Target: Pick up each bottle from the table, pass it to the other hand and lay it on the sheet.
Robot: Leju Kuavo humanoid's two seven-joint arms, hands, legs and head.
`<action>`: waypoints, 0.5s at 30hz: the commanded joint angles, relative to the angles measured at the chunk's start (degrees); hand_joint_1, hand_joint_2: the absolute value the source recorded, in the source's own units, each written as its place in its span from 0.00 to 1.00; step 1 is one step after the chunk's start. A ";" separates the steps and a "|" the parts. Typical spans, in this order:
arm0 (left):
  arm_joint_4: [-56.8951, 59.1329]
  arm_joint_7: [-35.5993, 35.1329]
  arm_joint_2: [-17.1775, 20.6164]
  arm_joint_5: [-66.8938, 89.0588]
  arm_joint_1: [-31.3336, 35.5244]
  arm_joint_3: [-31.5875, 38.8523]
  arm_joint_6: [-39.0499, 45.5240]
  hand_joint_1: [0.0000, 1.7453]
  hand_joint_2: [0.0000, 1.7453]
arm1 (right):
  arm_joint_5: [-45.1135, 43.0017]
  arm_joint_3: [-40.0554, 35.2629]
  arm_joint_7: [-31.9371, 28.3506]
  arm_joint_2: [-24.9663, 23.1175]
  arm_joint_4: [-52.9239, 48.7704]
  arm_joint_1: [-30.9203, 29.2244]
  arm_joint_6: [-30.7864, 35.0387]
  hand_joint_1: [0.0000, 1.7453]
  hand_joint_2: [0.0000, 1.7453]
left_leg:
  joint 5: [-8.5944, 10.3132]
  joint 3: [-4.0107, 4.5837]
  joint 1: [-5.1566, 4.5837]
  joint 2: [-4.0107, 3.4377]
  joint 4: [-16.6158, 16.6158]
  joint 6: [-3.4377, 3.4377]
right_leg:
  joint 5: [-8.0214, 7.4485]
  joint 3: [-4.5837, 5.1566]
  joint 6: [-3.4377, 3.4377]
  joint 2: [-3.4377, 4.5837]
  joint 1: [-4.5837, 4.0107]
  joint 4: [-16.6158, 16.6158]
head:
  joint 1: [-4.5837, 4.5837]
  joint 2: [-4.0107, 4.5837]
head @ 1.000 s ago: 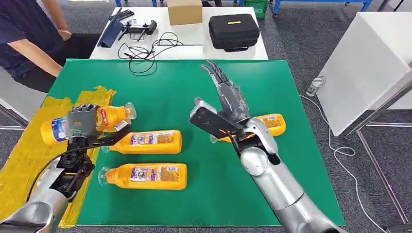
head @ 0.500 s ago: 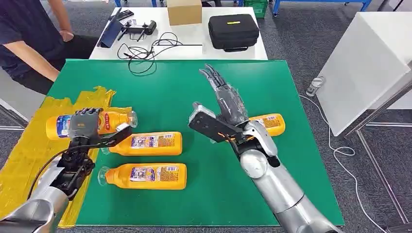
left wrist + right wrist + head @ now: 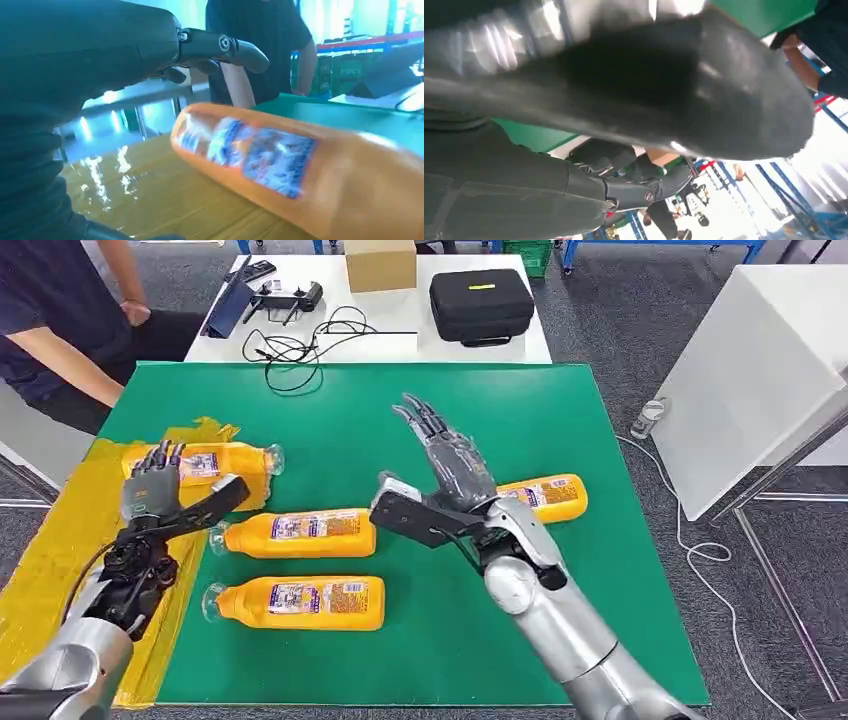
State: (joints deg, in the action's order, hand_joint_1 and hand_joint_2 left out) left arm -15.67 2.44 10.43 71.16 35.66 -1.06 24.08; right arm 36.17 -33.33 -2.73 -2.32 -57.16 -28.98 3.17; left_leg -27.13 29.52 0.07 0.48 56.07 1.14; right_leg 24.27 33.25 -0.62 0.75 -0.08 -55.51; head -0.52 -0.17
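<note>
Left hand: I saw my left hand (image 3: 152, 490) open, fingers spread, holding nothing, just beside the bottle on the sheet (image 3: 205, 462).
Bottle on the sheet: it lay on its side on the yellow sheet (image 3: 60, 540), at the table's (image 3: 350, 420) left edge.
Right hand: my right hand (image 3: 445, 465) was open and empty above the table's middle.
Other bottles: two (image 3: 298, 532) (image 3: 300, 602) lay left of centre; one (image 3: 545, 495) lay near the right edge, partly behind my right arm.

orange bottles (image 3: 300, 534), yellow sheet (image 3: 60, 540), green table (image 3: 340, 430), black case (image 3: 480, 303)
</note>
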 commanded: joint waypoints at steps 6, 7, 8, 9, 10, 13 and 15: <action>-1.25 28.71 -1.96 -34.62 7.15 32.85 -5.41 0.00 1.00 | 4.75 -6.84 -0.55 -4.62 15.14 -2.71 2.16 0.00 1.00 | -0.04 -0.07 0.10 -0.03 0.04 -0.08 | 0.03 -0.09 -0.01 -0.05 -0.13 0.01 | 0.02 0.02; -1.23 28.74 -2.05 -34.64 7.07 32.83 -5.29 0.00 1.00 | 4.75 -6.87 -0.55 -4.70 15.24 -2.82 2.14 0.00 1.00 | -0.01 -0.02 0.06 0.02 0.02 -0.05 | 0.01 -0.03 -0.02 -0.07 -0.10 0.01 | 0.00 0.00; -1.23 28.74 -2.05 -34.64 7.07 32.83 -5.29 0.00 1.00 | 4.75 -6.87 -0.55 -4.70 15.24 -2.82 2.14 0.00 1.00 | -0.03 -0.07 0.10 0.03 0.04 -0.07 | 0.04 -0.11 -0.03 -0.12 -0.13 0.01 | 0.02 0.00; -1.23 28.74 -2.05 -34.64 7.07 32.83 -5.29 0.00 1.00 | 4.75 -6.87 -0.55 -4.70 15.24 -2.82 2.14 0.00 1.00 | -0.02 -0.05 0.06 0.04 0.03 -0.05 | 0.04 -0.07 -0.04 -0.11 -0.10 -0.01 | 0.02 0.00; -1.19 28.81 -2.15 -34.67 6.97 32.81 -5.14 0.00 1.00 | 4.74 -6.82 -0.56 -4.58 15.30 -2.97 2.12 0.00 1.00 | -0.01 -0.01 0.06 0.06 0.04 -0.04 | 0.02 -0.04 -0.03 -0.11 -0.10 0.00 | 0.02 0.00; -1.81 34.45 -2.44 -40.76 7.50 35.30 -8.64 0.00 1.00 | 7.90 -9.87 0.17 -6.06 16.28 -2.85 4.25 0.00 1.00 | -0.03 -0.01 0.09 0.08 0.08 -0.04 | 0.03 -0.08 -0.07 -0.15 -0.13 0.00 | -0.02 0.00; -2.61 35.74 -3.31 -42.52 8.06 35.20 -10.61 0.00 0.00 | 10.58 -12.39 1.13 -7.58 15.92 -1.85 6.14 0.00 1.00 | -0.06 -0.03 0.11 0.01 0.09 -0.06 | 0.05 -0.09 -0.05 -0.10 -0.12 -0.03 | 0.00 0.00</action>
State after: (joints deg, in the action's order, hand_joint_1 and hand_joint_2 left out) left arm -17.64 34.13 9.51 33.39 39.52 28.30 17.34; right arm 41.52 -38.29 -3.45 -6.62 -47.17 -28.88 5.59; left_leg -27.12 29.52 0.09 0.48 56.06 1.14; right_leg 24.27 33.25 -0.61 0.76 -0.11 -55.53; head -0.52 -0.17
